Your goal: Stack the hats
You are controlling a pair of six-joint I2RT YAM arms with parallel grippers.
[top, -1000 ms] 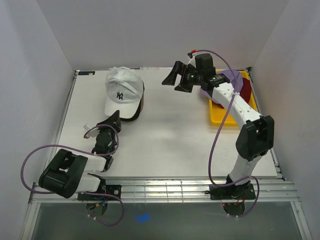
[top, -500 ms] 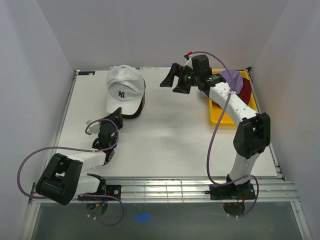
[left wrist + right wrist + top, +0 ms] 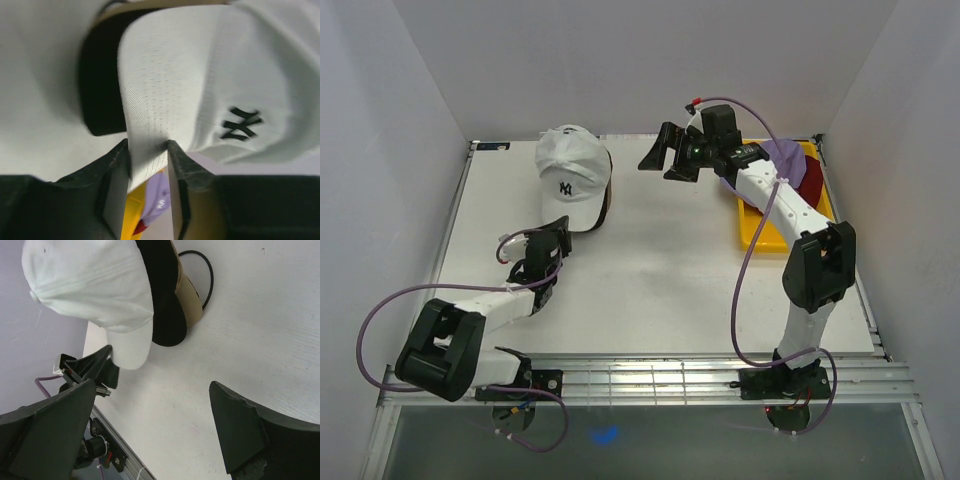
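Observation:
A white hat [image 3: 570, 175] with a dark logo lies at the back left on top of a black hat [image 3: 606, 192], and a tan hat [image 3: 189, 295] shows beneath both. My left gripper [image 3: 555, 236] is at the white brim's front end. In the left wrist view the brim tip [image 3: 147, 150] lies between the slightly parted jaws of the left gripper [image 3: 147, 147], touching both. My right gripper [image 3: 661, 160] hangs wide open above the table's back middle, right of the stack, holding nothing. A lavender hat [image 3: 782, 155] and a dark red hat [image 3: 812, 180] rest in the yellow tray [image 3: 760, 236].
The yellow tray sits at the back right, under the right arm. White walls close in the table at the back and on both sides. A thin black cable loop [image 3: 207, 275] lies on the table beside the stack. A metal rail [image 3: 650, 378] runs along the near edge.
The left arm has come down a little at the white hat's brim. Its jaws have widened. The right gripper has barely moved.

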